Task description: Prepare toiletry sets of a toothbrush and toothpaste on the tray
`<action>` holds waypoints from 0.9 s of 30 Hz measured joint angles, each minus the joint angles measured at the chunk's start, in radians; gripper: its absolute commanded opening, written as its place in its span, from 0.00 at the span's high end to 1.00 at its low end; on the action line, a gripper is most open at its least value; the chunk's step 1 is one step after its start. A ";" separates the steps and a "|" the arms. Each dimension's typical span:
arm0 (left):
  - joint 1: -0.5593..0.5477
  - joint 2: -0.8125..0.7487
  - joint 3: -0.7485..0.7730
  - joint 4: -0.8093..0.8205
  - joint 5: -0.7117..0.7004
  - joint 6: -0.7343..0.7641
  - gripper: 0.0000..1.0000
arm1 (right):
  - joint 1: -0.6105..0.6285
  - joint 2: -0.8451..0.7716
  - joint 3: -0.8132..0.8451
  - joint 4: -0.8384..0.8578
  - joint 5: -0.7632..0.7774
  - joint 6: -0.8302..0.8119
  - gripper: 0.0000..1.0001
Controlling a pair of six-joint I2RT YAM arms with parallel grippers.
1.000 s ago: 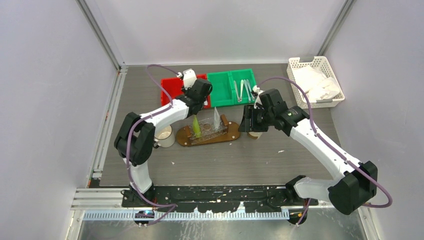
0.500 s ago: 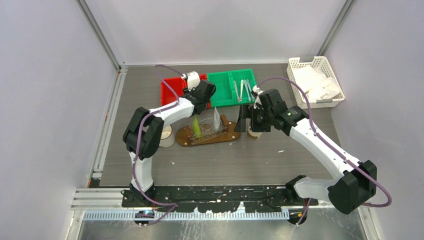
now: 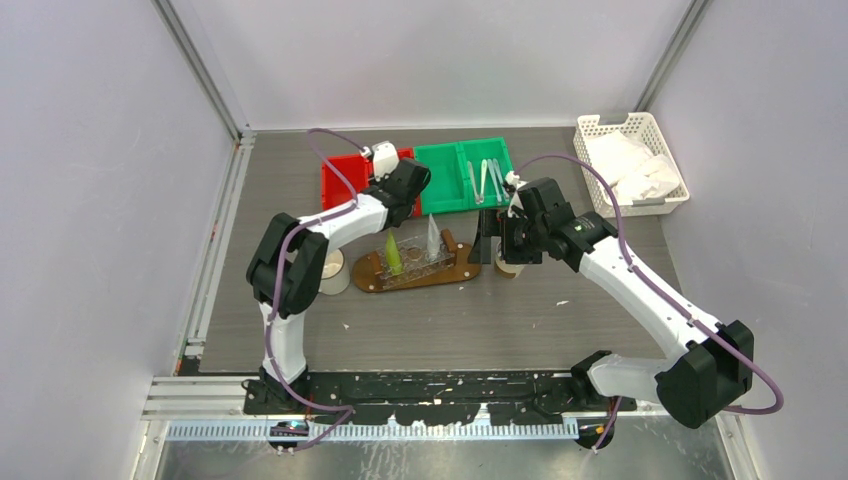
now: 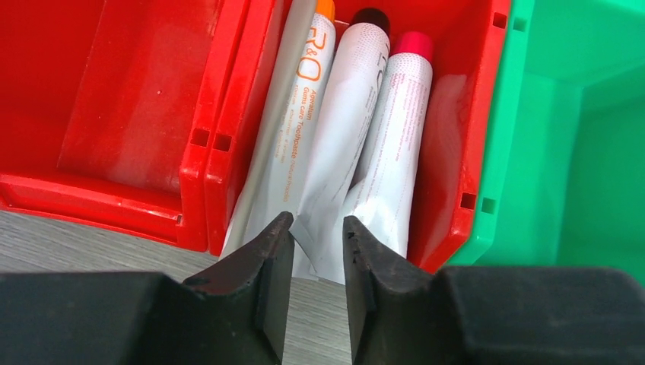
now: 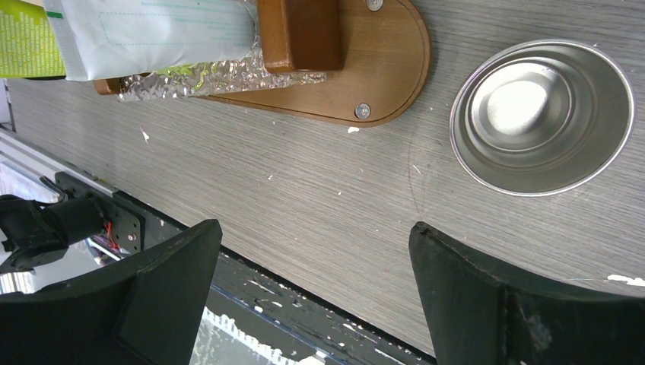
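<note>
Red moulded plastic fills the left wrist view: a red bin (image 4: pixel 228 114) of two compartments, the right one packed with three smooth whitish toothpaste tubes (image 4: pixel 342 137) lying side by side, their orange, dark and pink caps toward the top of the frame. The left claw (image 4: pixel 316 236) hangs over their flat crimped ends, its dark fingers a narrow gap apart. The middle tube's end shows in that gap, and whether it is pinched cannot be told. A green bin (image 4: pixel 578 152) butts against the red one at the right.

Overhead, a white cup (image 3: pixel 330 272) stands left of centre, just beside an oval wooden tray (image 3: pixel 465 262) where a yellow-green tube (image 3: pixel 394 255) and a whitish tube (image 3: pixel 433 237) stand upright. Above the tray, pale toothbrushes (image 3: pixel 487 178) lie in the green bin. The right claw (image 5: pixel 312 236) hovers, fingers spread wide and empty, over the grey wood-grain counter (image 5: pixel 304 175), with a shiny round metal cup (image 5: pixel 541 114) at the upper right of its view. A white lattice basket (image 3: pixel 600 130) of crumpled white material sits far right.
</note>
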 measured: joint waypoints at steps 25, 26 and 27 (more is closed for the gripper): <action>0.010 0.023 0.290 -0.272 0.019 0.077 0.99 | 0.000 0.000 -0.008 0.008 -0.002 0.001 0.00; 0.013 0.024 0.359 -0.322 0.028 0.092 0.99 | 0.000 0.000 -0.008 0.008 -0.002 0.000 0.00; 0.017 0.024 0.415 -0.360 0.037 0.101 0.99 | 0.000 0.000 -0.008 0.008 -0.003 0.000 0.00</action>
